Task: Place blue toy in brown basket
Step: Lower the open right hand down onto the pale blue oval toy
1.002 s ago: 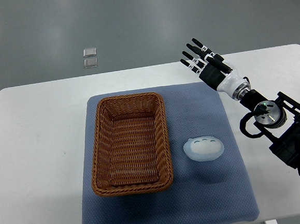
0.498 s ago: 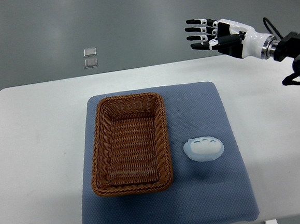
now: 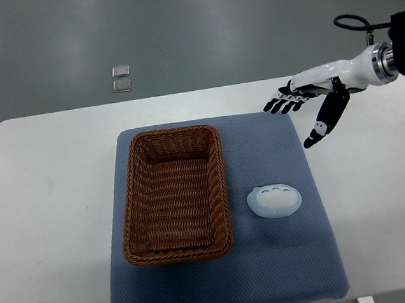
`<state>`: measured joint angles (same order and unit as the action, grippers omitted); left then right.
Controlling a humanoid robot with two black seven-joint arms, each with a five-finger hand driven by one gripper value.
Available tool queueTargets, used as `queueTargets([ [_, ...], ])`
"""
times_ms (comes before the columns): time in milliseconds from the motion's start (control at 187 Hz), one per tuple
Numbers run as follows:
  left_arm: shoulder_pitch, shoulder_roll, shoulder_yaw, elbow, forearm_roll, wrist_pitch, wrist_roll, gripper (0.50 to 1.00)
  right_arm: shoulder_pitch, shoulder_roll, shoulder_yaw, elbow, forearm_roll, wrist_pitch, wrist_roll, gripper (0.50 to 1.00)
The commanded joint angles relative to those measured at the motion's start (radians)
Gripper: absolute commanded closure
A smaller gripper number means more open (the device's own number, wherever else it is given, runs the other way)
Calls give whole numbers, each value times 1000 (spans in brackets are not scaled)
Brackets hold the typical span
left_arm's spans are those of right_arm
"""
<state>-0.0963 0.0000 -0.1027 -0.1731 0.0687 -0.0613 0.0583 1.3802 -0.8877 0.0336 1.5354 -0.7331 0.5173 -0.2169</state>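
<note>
Here, right hand (image 3: 309,101) spread wide, holding nothing, blue toy (image 3: 274,200) beside brown basket (image 3: 175,194), unlabelled

Count, top view: 1 brown basket (image 3: 175,194), centre-left of frame. 1 blue toy (image 3: 274,201), just right of basket, w/ 3 small dark marks on top. 1 blue mat (image 3: 281,264) under both. 1 white worktop (image 3: 50,219). 1 robot hand (image 3: 309,99), upper right of frame, on 1 arm coming in from right edge. 2 small clear squares (image 3: 121,78) on the floor, upper left, one above the other.
</note>
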Motion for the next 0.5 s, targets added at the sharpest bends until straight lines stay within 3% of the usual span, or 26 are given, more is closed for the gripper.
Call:
queueTargets([
  [0, 0, 0, 0, 1, -1, 0, 0, 500, 0, 12, -32, 20, -2, -2, -1, 591],
  [493, 1, 0, 3, 6, -3, 0, 2, 500, -167, 78, -37, 15, -129, -115, 10, 591],
])
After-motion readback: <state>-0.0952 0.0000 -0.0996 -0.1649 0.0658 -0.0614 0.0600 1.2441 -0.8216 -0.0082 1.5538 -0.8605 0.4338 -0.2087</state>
